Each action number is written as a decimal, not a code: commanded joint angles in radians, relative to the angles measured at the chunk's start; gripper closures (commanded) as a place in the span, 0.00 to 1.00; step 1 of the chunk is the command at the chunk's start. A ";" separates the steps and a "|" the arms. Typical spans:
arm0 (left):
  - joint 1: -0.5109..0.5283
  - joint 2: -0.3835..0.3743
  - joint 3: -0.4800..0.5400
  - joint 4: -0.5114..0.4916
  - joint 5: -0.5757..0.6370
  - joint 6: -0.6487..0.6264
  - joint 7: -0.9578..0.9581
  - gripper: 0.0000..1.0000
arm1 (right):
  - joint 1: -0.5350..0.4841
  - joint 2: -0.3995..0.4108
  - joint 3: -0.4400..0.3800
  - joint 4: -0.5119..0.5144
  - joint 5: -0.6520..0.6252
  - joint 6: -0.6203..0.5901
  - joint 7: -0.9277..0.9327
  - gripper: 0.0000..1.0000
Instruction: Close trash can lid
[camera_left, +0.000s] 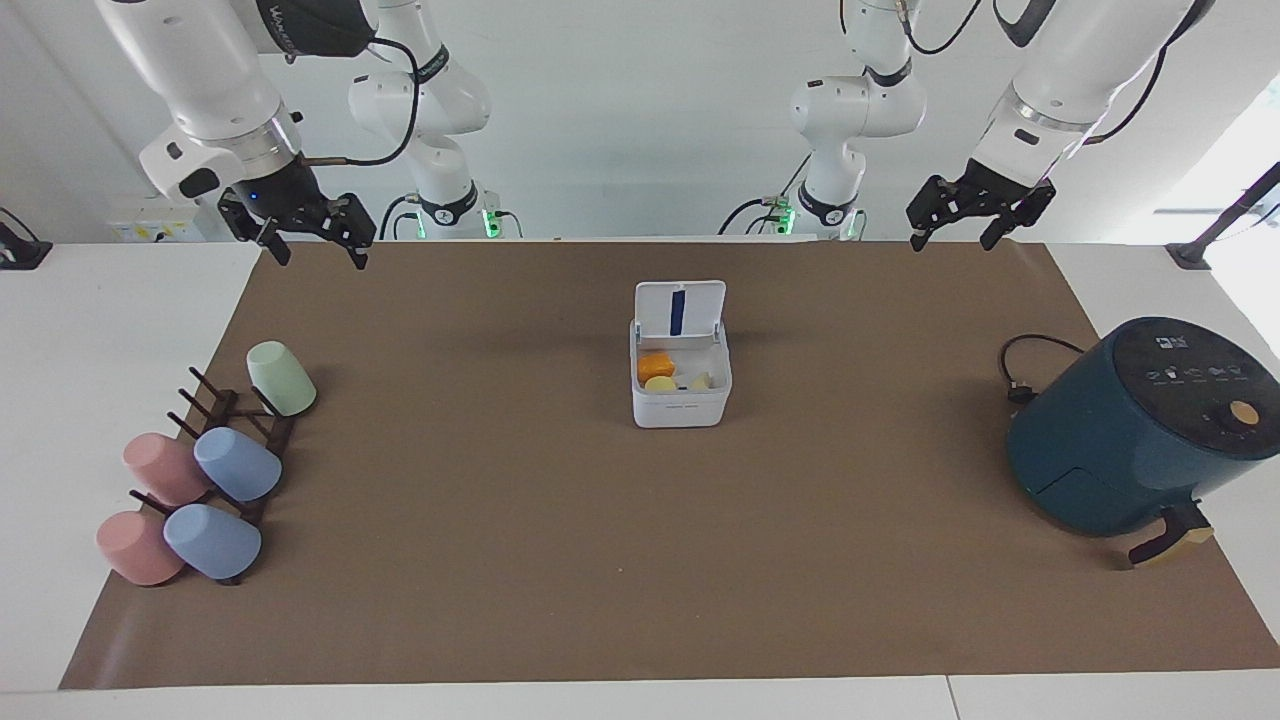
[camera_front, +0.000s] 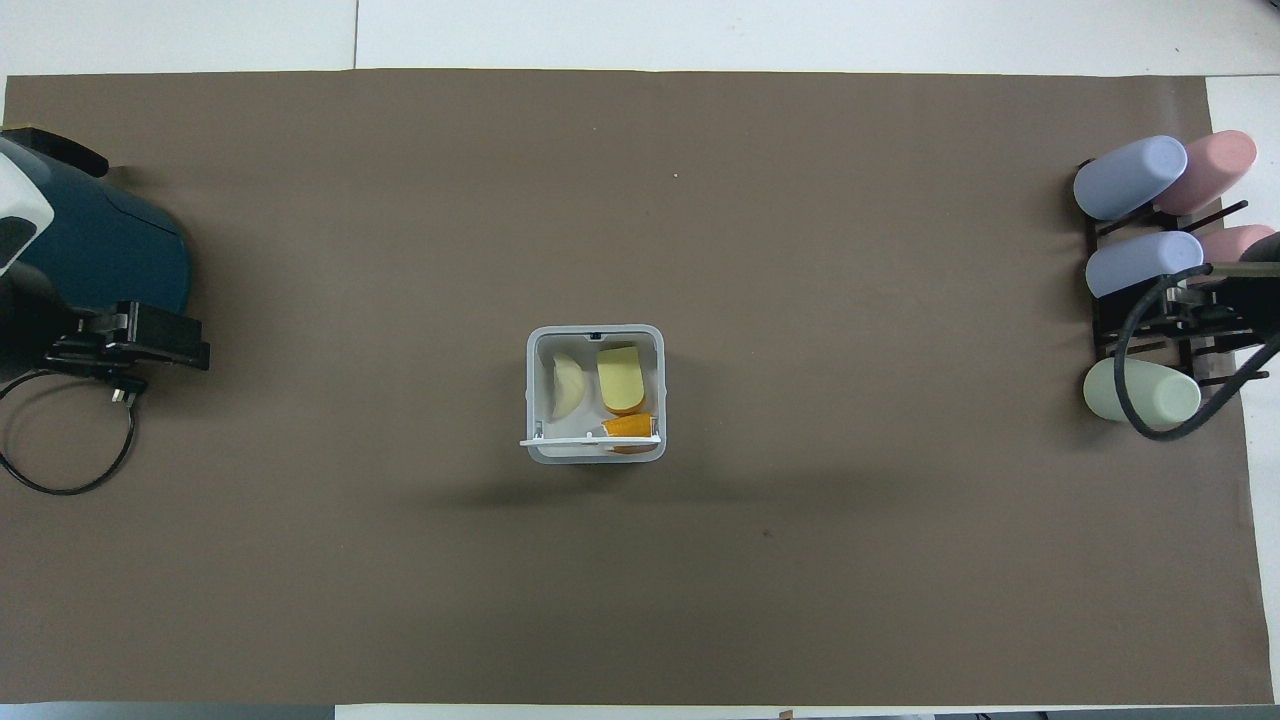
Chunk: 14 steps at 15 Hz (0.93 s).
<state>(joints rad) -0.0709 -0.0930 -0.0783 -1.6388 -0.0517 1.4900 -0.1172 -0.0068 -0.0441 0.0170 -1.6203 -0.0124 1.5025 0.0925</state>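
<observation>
At the table's middle, trash can (camera_left: 680, 395): white square plastic bin with rounded corners, well apart from both grippers.
Right gripper (camera_left: 312, 243): raised over the mat's edge at the right arm's end, tilted down, fingers spread, holding nothing.
Lid (camera_left: 680, 309): flat, white, standing upright on its hinge, dark blue strip showing.
Contents: orange and pale yellow pieces.
Left gripper (camera_left: 957, 232): raised above the robots' edge of the mat, near the teal air fryer (camera_left: 1135, 425), fingers released, empty.

My facing camera looks down toward the robots; my overhead looks straight down; both share the trash can (camera_left: 680, 385) mid-mat.
</observation>
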 joint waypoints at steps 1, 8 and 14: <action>-0.001 -0.008 -0.003 -0.003 0.015 0.007 -0.007 0.00 | -0.007 -0.002 0.003 -0.004 -0.001 0.002 -0.028 0.00; 0.000 -0.017 -0.003 -0.004 0.006 0.012 -0.006 0.00 | -0.007 -0.002 0.003 -0.004 -0.001 0.002 -0.028 0.00; -0.059 -0.037 -0.003 -0.039 0.001 0.035 -0.059 0.01 | -0.007 -0.002 0.003 -0.004 -0.001 0.002 -0.028 0.00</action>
<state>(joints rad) -0.0919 -0.1003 -0.0846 -1.6408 -0.0524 1.4960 -0.1294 -0.0068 -0.0440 0.0170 -1.6203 -0.0124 1.5025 0.0925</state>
